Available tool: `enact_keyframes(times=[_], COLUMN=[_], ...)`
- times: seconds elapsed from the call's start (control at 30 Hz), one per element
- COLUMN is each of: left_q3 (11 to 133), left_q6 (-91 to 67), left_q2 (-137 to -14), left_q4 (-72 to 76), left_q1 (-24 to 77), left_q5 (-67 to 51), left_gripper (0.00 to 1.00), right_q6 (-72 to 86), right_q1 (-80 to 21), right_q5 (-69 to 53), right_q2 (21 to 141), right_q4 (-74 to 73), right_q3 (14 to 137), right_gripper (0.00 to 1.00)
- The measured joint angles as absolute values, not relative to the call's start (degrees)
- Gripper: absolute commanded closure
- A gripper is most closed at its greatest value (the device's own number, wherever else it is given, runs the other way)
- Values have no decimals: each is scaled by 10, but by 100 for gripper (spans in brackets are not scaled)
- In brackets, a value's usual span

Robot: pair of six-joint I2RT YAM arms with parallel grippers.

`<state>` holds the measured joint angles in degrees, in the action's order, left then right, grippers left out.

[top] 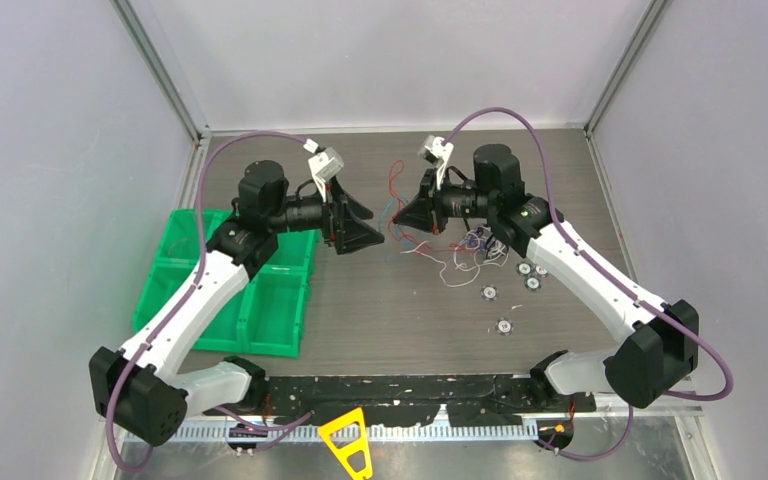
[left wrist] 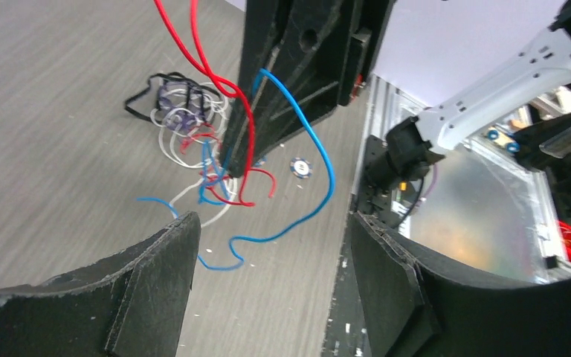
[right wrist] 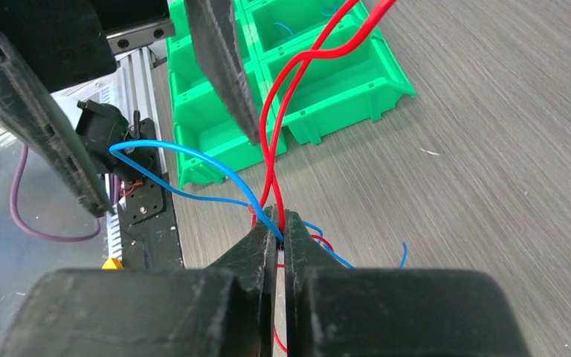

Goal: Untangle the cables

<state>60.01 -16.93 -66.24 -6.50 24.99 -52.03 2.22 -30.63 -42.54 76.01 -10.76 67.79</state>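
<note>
My right gripper is shut on a red cable and a blue cable, pinched at its fingertips and lifted above the table. Both wires hang down to the bunched cables of white, red, blue and black wire on the table; the bunch also shows in the left wrist view. My left gripper is open and empty, facing the right gripper a short way off. In the left wrist view the blue cable loops just beyond its jaws.
Green bins stand at the left, also in the right wrist view. Several small round white-and-black discs lie right of centre, near the cable bunch. A black strip runs along the near table edge.
</note>
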Motion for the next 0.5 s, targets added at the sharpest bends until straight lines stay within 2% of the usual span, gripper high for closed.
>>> enact_keyframes(times=[0.2,0.33,0.37,0.5], left_q3=[647,695,703,735], left_q6=[-99,-65,-57,-35], left_q2=[-673,-687,-689,-706], left_q4=[-99,-118,-123,-166], left_q1=[256,271,277,300], left_q5=[-483,-470,-469,-468], left_gripper=[30,53,55,43], right_q6=[23,23,23,23], right_q1=[-306,-306,-306,-306], right_q5=[-434,-436,-436,-436], right_q2=[760,760,760,760], right_q4=[-108,-109,-110,-112], right_q3=[666,660,659,658], right_gripper=[95,95,95,95])
